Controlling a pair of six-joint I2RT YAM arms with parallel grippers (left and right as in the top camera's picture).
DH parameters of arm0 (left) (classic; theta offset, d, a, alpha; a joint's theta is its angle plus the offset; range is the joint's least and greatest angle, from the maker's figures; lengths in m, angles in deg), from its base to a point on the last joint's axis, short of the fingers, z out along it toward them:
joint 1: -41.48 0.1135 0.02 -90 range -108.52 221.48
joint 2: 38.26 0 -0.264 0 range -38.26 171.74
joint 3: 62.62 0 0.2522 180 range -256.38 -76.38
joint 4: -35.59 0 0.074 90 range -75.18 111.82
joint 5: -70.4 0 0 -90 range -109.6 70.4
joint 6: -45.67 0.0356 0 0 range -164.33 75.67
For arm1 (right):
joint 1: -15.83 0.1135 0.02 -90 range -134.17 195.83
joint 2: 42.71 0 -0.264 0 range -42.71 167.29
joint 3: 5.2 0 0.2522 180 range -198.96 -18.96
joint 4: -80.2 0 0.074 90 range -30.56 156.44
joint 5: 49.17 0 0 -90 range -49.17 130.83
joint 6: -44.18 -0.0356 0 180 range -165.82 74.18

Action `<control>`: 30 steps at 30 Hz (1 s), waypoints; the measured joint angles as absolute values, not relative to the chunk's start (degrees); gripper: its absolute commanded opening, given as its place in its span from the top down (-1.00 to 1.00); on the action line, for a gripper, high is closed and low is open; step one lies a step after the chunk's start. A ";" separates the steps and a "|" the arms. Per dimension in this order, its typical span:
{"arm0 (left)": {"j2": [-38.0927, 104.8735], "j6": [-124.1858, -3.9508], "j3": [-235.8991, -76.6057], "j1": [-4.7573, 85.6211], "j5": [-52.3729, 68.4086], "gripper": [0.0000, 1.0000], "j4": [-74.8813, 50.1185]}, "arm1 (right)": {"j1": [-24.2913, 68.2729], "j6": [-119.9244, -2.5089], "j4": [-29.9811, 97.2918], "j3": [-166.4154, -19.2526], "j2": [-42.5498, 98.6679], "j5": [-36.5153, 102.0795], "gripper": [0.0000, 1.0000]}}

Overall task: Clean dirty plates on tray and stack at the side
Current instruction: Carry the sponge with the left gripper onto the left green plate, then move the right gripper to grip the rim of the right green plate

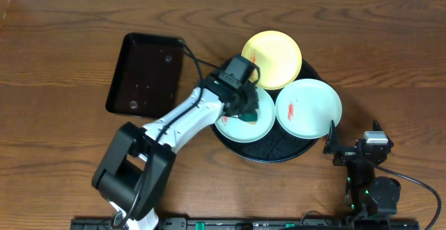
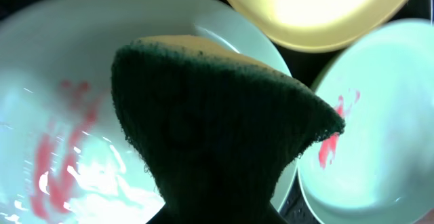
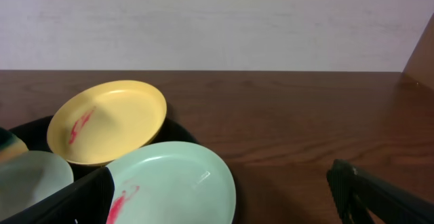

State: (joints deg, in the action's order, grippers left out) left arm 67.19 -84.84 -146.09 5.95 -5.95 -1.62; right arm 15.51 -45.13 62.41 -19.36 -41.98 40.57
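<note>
A wooden tabletop [image 1: 63,42] is carrying two black trays. A smaller rectangular black tray [image 1: 150,77] is sitting to the left, apart from the rest, with only a few tiny specks showing on its base. The large round black tray [image 1: 279,155] is sitting near the middle and is holding all three dirty plates. The pale yellow plate [image 1: 272,59] is lying tilted at the far edge, overhanging the rim and bearing a red streak. The light blue-green plate [image 1: 309,109] is lying on the right side, showing a red-orange smear. The white plate [image 1: 237,130] is lying on the left side with pink-red smears, and the left arm is reaching over it and hiding much of it from above. The left end effector [image 1: 247,108] is clamping a green-faced sponge [image 2: 210,136] right over that white plate; whether the sponge is touching it cannot be told. The right end effector [image 1: 333,145] is sitting with its fingers spread wide and nothing between them, well above the tabletop just to the right of the round tray.
</note>
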 measured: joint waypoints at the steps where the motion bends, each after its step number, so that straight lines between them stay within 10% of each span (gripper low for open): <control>1: 67.19 -84.84 -146.05 5.23 -6.60 0.77 -1.68 | 15.51 -45.13 62.41 -19.36 -41.98 40.57 -0.99; 6: 67.52 -84.84 -145.85 3.83 -9.62 0.75 -2.67 | 15.51 -45.13 62.41 -19.36 -41.98 40.57 -0.98; 14: 67.52 -85.04 -145.39 3.92 -12.27 0.17 -3.32 | 15.51 -44.91 62.41 -19.36 -41.98 40.68 -0.99; 30: 67.52 -84.84 -145.32 3.92 -12.51 0.25 -3.69 | 15.51 -44.17 77.77 -19.30 -41.98 39.04 -0.99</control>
State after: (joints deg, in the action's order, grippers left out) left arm 67.52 -84.84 -145.32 3.92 -12.51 -3.69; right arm 15.51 -44.17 77.77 -19.30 -41.98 39.04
